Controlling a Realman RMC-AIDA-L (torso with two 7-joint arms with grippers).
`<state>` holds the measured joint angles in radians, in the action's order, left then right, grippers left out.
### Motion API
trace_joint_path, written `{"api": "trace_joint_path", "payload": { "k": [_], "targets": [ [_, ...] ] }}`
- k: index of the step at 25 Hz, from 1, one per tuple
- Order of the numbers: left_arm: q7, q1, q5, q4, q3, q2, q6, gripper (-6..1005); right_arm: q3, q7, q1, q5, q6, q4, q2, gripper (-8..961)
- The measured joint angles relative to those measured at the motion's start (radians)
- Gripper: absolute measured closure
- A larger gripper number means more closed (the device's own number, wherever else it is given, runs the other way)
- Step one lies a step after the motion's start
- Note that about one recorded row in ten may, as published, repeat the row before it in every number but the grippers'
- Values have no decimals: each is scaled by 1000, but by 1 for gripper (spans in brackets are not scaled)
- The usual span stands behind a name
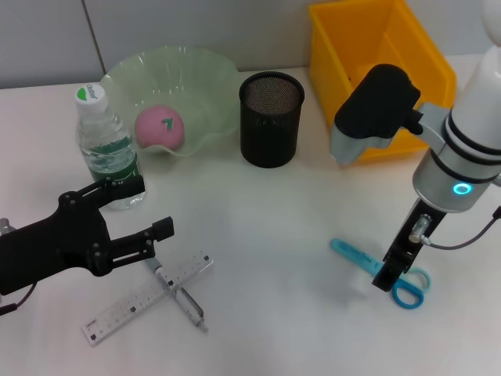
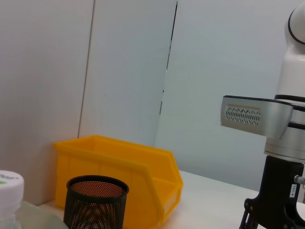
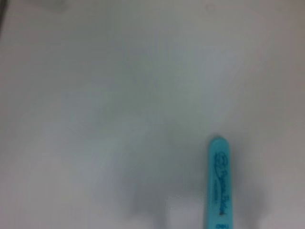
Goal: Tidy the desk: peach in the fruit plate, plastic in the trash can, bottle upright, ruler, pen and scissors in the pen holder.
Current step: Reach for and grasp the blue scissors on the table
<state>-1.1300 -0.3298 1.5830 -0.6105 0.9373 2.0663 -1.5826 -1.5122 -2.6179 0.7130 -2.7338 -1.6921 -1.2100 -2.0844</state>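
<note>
A pink peach [image 1: 160,127] lies in the green fruit plate [image 1: 205,72] at the back left. The bottle [image 1: 106,149] stands upright beside the plate, its cap [image 2: 9,183] also in the left wrist view. The black mesh pen holder [image 1: 271,117] [image 2: 96,200] stands mid-back. A clear ruler [image 1: 133,307] and a pen [image 1: 182,296] lie crossed at the front left. My left gripper [image 1: 155,205] hovers open just over them, by the bottle's base. Blue scissors [image 1: 356,255] [image 3: 218,183] lie at the front right, with my right gripper [image 1: 389,274] down at their handles. Plastic is in view.
A yellow bin [image 1: 376,70] [image 2: 119,171], the trash can, stands at the back right against the wall. The right arm's forearm [image 1: 465,146] hangs in front of the bin. White table surface lies between the ruler and the scissors.
</note>
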Motion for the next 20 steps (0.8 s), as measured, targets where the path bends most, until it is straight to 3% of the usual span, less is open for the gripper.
{"api": "trace_joint_path", "payload": {
  "k": [15,20],
  "targets": [
    [3,-2,0,0,0,1,6,156,-55,2,0,30,45,30,0,195],
    [2,-2,-1,0,0,1,6,155,-56,2,0,30,55,46,0,280]
  ]
}}
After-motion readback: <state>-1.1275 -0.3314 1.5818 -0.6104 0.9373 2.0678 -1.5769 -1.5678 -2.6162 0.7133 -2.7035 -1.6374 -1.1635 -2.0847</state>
